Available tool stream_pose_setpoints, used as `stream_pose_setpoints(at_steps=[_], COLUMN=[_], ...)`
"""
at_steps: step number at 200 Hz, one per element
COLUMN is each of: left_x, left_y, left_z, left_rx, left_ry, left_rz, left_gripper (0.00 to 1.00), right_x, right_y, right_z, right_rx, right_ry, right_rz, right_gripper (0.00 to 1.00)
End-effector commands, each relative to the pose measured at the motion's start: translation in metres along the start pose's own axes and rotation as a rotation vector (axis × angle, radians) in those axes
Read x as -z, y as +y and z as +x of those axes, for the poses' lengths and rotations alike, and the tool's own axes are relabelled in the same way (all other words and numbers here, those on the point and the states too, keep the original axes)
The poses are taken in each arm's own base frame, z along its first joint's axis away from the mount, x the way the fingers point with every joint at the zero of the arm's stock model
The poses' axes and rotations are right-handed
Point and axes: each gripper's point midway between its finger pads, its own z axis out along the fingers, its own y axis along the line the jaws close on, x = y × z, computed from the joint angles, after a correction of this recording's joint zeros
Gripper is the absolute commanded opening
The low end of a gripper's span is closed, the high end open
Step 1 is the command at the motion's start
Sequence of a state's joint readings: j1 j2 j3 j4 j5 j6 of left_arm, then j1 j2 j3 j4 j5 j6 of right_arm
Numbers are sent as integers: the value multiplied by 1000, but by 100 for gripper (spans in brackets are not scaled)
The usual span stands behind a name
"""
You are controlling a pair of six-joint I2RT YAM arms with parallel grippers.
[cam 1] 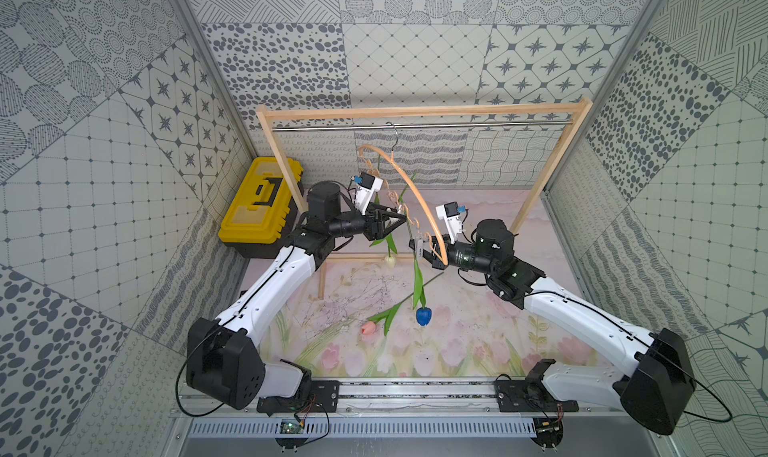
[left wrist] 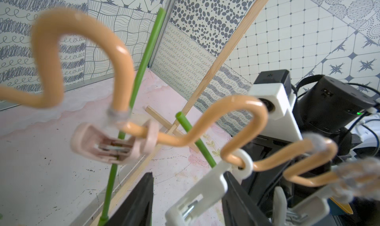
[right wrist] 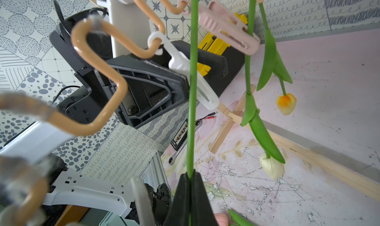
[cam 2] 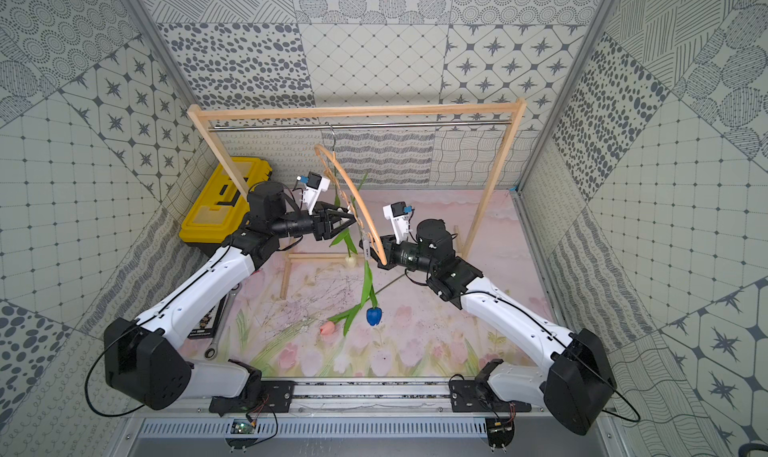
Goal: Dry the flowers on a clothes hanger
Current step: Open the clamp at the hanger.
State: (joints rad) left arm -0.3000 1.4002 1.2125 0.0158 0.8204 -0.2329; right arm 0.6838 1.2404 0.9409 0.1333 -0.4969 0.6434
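Note:
The clothes hanger (cam 1: 419,197) (cam 2: 361,201) hangs tilted by its hook from a steel rod. Its wavy rail (left wrist: 121,56) carries the clips. My left gripper (cam 1: 401,218) (left wrist: 188,174) is open, jaws either side of a white clip (left wrist: 205,186); one jaw touches it. My right gripper (cam 1: 430,255) (right wrist: 190,174) is shut on the blue flower's stem (right wrist: 192,91), which rises beside that clip. The blue head (cam 1: 423,315) points down. A cream flower (right wrist: 271,167) hangs from a pink clip (right wrist: 228,32), and a yellow flower (right wrist: 286,103) hangs beyond. A pink flower (cam 1: 368,328) lies on the table.
A large wooden frame (cam 1: 415,111) with the steel rod (cam 1: 457,125) spans the back, its feet on the pink printed table. A yellow toolbox (cam 1: 262,203) stands at the back left. A wrench (cam 2: 218,342) and a black item (cam 2: 205,322) lie under my left arm.

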Motion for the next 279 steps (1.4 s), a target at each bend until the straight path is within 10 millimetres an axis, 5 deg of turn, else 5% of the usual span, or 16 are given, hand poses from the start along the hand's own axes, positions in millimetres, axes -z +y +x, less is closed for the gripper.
stream_pose_setpoints(at_steps=[1, 114, 162, 279], left_x=[-4, -5, -5, -13], left_y=[-10, -15, -21, -24], left_z=[-8, -15, -17, -20], left_rx=[-47, -53, -36, 286], left_ry=[-11, -13, -19, -208], left_rz=[53, 86, 120, 247], left_gripper=[59, 43, 27, 0], right_x=[2, 1, 3, 27], right_y=[21, 19, 19, -5], right_z=[-17, -17, -16, -23], right_rx=[47, 50, 48, 9], right_ry=[-33, -26, -27, -282], right_rz=[-54, -43, -38, 54], right_gripper=[0, 0, 0, 0])
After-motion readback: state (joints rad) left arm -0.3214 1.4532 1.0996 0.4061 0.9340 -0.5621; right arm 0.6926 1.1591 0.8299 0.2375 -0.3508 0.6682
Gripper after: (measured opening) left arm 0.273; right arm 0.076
